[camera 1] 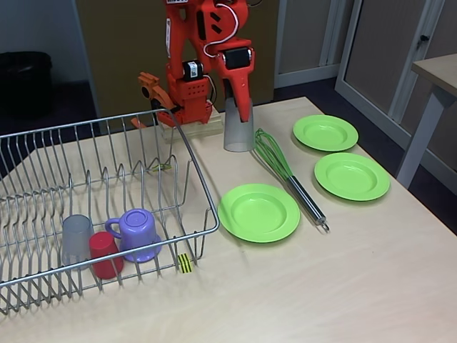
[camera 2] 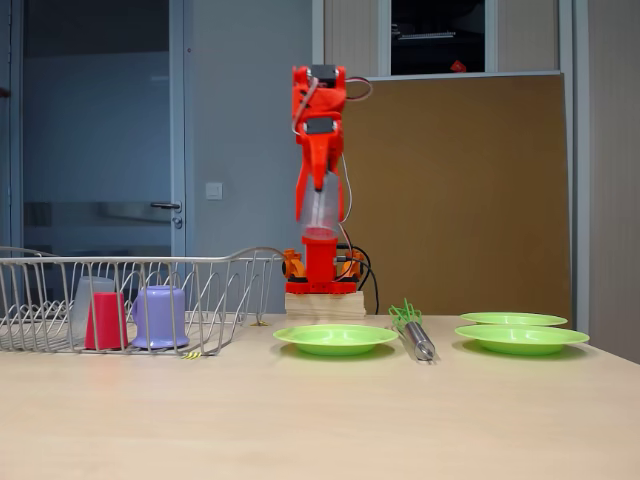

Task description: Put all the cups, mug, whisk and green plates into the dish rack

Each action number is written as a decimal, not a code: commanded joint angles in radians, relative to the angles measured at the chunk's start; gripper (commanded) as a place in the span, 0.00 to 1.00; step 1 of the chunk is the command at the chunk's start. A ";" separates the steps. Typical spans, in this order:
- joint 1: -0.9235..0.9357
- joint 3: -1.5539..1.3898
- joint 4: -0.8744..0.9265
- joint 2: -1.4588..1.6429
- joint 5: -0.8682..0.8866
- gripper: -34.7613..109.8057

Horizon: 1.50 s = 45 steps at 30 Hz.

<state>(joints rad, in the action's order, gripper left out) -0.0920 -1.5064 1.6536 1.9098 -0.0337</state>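
Rack [camera 1: 107,186] front corner: 3 vessels; hand [camera 1: 239,114] clamped on grey cup [camera 1: 238,132], lifted above table.

Lime-green plates [camera 1: 259,212], lilac mug [camera 1: 137,234], red cup [camera 1: 105,254], orange arm [camera 1: 207,50]

The arm [camera 1: 207,50] is bright orange-red all over, built from chunky printed plastic blocks. Black motor housings sit in the joints, one with a rectangular white label on its side. A thin white cable loops out near the top and curls back in; darker wires trail behind the base in a fixed view [camera 2: 355,265]. A paler orange piece juts out at the left of the base [camera 1: 187,103]. The gripper [camera 1: 239,96] has long, flat, tapering orange-red fingers. It all stands on a pale block.
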 commanded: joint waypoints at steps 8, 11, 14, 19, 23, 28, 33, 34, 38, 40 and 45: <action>0.370 0.419 0.067 -0.276 -0.407 0.36; 0.402 0.445 0.005 -0.368 -0.436 0.36; 0.408 0.448 -0.061 -0.430 -0.448 0.36; 0.377 0.485 -0.124 -0.535 -0.445 0.35; 0.360 0.485 -0.173 -0.607 -0.431 0.35; 0.359 0.485 -0.206 -0.681 -0.426 0.35; 0.371 0.485 -0.227 -0.727 -0.428 0.36; 0.376 0.485 -0.229 -0.736 -0.430 0.36; 0.393 0.483 -0.230 -0.776 -0.430 0.36; 0.399 0.480 -0.236 -0.796 -0.430 0.36; 0.411 0.474 -0.242 -0.854 -0.428 0.36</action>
<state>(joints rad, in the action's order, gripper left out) 0.2961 -1.0538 1.4159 1.0508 -0.4587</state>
